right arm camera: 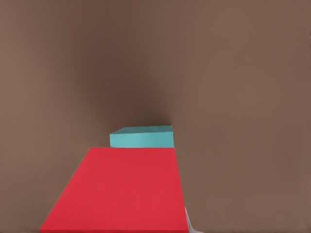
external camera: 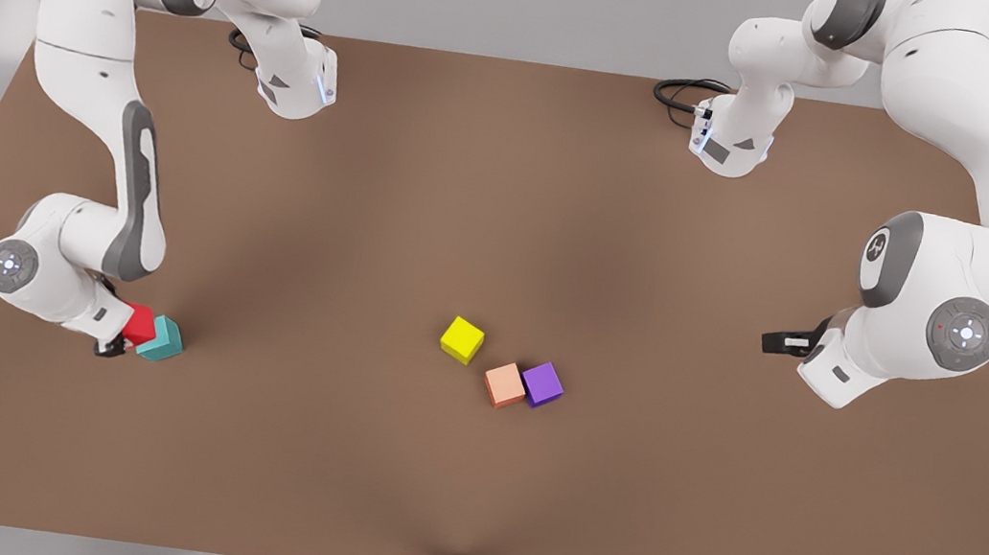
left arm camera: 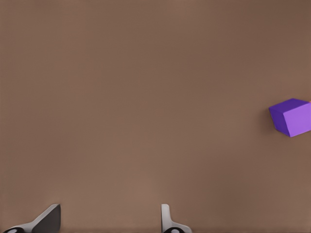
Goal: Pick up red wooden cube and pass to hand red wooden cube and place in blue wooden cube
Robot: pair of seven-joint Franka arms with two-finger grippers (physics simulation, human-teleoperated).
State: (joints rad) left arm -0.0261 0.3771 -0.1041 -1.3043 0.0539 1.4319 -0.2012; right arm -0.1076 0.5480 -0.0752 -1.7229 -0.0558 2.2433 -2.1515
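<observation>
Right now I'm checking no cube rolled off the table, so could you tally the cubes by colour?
red wooden cube: 1, in the right gripper, against the teal one
blue wooden cube (teal): 1
yellow cube: 1
salmon-orange cube: 1
purple cube: 1
Total: 5 cubes. The left gripper waits open at the front view's right.

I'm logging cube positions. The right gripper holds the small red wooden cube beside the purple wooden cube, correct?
Not quite. In the front view the right gripper holds the small red wooden cube beside the teal wooden cube, not the purple wooden cube.
</observation>
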